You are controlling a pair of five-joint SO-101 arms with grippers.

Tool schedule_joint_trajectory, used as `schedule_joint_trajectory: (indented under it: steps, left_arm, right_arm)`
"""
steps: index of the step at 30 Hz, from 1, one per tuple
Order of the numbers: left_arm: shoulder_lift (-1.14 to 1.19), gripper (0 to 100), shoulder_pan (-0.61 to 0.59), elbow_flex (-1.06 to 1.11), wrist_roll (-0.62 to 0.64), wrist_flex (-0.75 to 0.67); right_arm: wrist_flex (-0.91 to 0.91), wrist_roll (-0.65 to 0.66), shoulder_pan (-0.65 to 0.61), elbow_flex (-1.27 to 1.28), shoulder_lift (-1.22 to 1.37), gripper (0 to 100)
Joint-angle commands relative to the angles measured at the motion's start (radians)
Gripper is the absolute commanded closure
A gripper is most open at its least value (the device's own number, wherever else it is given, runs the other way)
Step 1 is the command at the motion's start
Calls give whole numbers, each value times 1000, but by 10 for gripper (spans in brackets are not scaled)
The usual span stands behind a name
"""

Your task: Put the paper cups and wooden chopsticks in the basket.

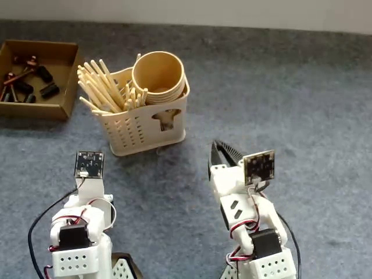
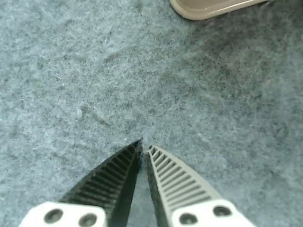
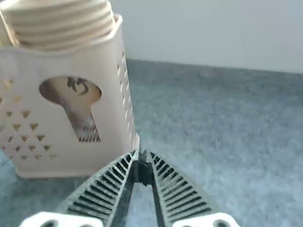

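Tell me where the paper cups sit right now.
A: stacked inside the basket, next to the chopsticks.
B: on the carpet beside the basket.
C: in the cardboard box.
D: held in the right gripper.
A: the paper cups stand stacked inside the basket, beside the wooden chopsticks.

I see the counter [image 2: 94, 71] covered in grey cloth, felt-like, fuzzy and matt. The basket [image 3: 61, 127] looks like smooth cream plastic with a faint sheen. The paper cups [image 1: 158, 72] are matt tan paper, and the chopsticks [image 1: 102, 87] are bare pale wood. Both arms' jaws are ribbed matt plastic. The box [image 1: 35, 109] is dull brown cardboard.
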Motion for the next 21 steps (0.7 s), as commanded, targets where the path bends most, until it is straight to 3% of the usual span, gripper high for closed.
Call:
schedule_joint_trajectory:
  steps: [1, 7, 11, 16, 21]
  left_arm:
    - [-4, 993, 15, 19, -3, 3]
    - [-4, 993, 15, 19, -3, 3]
    - [-4, 993, 15, 19, -3, 3]
    - [-4, 993, 15, 19, -3, 3]
    - [-4, 993, 15, 19, -3, 3]
  right_arm:
    - [199, -11, 15, 84, -7, 992]
    - [470, -17, 15, 85, -7, 993]
    - [595, -166, 15, 87, -7, 993]
    - [608, -109, 35, 94, 1, 993]
    - [608, 20, 182, 96, 1, 993]
